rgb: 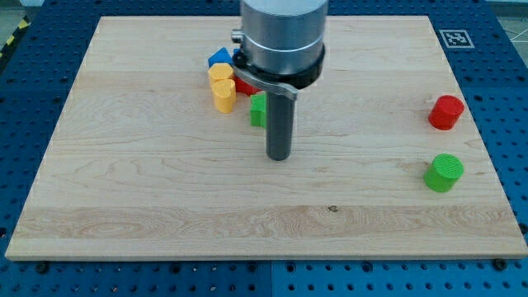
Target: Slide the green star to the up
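Observation:
The green star sits near the board's upper middle, mostly hidden behind my rod; only its left edge shows. My tip rests on the board just below and slightly right of the green star. A cluster lies to the star's upper left: a blue block, a yellow block, a yellow heart-like block and a red block partly hidden by the arm.
A red cylinder and a green cylinder stand near the view's right edge of the wooden board. A marker tag sits at the top right corner.

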{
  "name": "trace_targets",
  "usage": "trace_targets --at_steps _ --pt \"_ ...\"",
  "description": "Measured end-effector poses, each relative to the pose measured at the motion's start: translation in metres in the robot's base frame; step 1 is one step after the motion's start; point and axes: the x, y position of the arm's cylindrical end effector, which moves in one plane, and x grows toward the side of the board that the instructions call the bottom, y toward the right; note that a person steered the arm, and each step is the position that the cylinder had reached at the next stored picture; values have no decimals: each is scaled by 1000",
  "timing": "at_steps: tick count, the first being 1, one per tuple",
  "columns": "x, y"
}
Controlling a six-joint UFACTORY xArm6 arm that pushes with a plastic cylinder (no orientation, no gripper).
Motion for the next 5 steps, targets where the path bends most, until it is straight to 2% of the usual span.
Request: trace_targets --at_steps 2,5 --pt "-14 22" --pt "-31 7"
